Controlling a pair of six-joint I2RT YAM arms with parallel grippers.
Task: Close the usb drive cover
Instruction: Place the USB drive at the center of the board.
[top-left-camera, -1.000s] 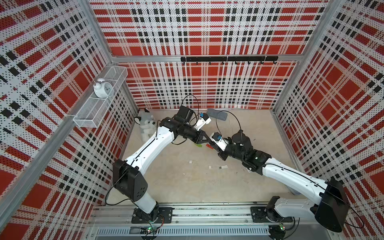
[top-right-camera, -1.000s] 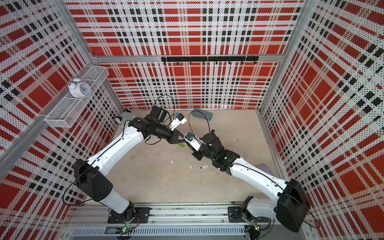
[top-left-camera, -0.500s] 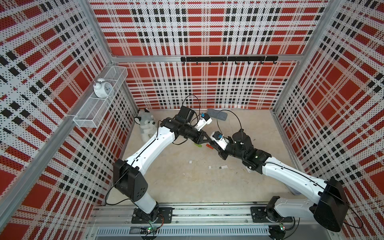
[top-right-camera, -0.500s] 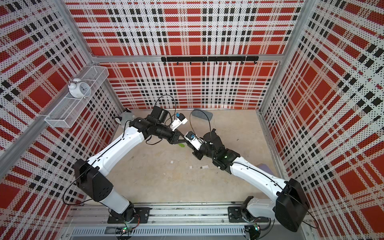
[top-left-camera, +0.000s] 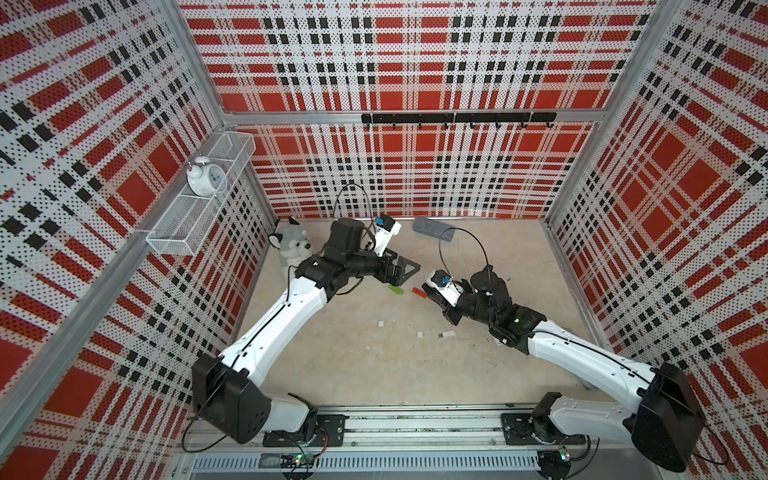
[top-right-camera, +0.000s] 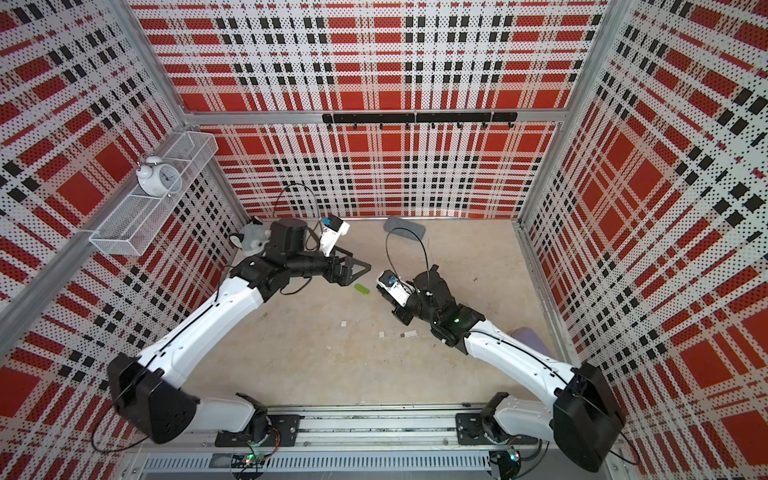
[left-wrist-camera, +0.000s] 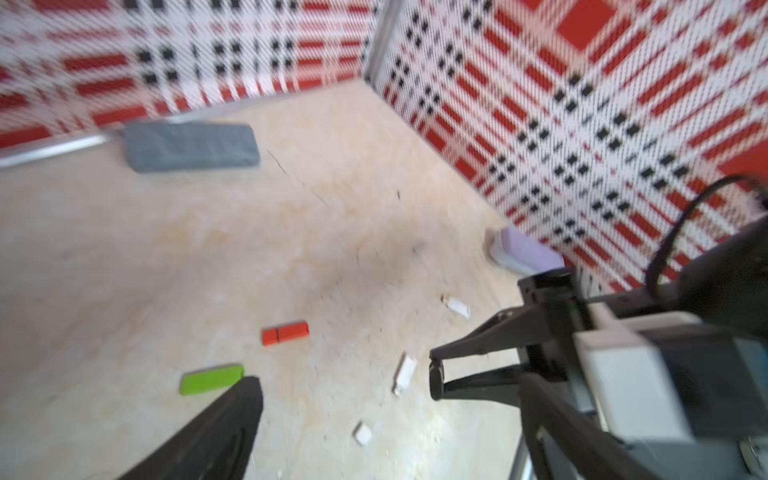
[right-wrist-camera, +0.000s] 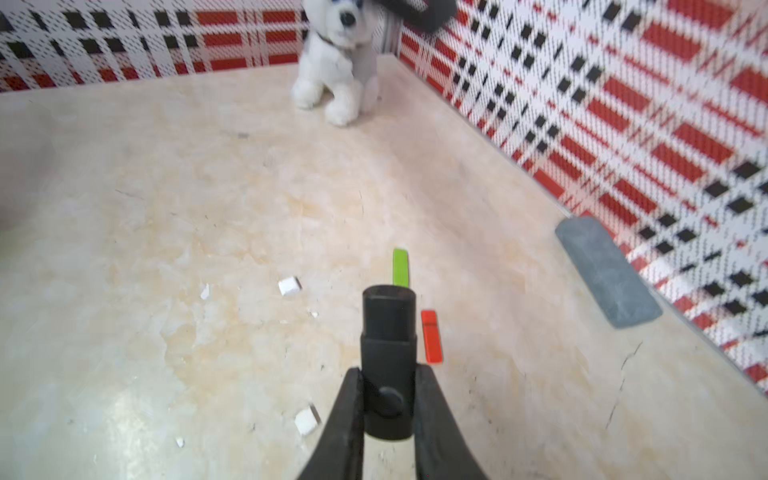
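A black usb drive (right-wrist-camera: 388, 353) sticks out from between the fingers of my right gripper (right-wrist-camera: 388, 386), which is shut on its body. The cover is the black section at the drive's far end, meeting the body at a seam. In both top views the right gripper (top-left-camera: 429, 291) (top-right-camera: 384, 291) hovers low over the middle of the floor. My left gripper (left-wrist-camera: 390, 380) (top-left-camera: 405, 268) (top-right-camera: 353, 266) stands wide open and holds nothing, a short way from the right gripper. The drive itself is too small to make out in the top views.
A green stick (top-left-camera: 395, 289) (right-wrist-camera: 400, 268) and a red stick (top-left-camera: 419, 292) (right-wrist-camera: 431, 336) lie on the floor between the grippers. Small white bits (top-left-camera: 380, 323) are scattered nearby. A grey case (top-left-camera: 433, 228) lies by the back wall, a plush husky (top-left-camera: 291, 247) in the left corner, a purple object (left-wrist-camera: 528, 253) by the right wall.
The left gripper has opened wide and drawn back from the right gripper. The right gripper keeps its hold on the black drive and has shifted slightly away.
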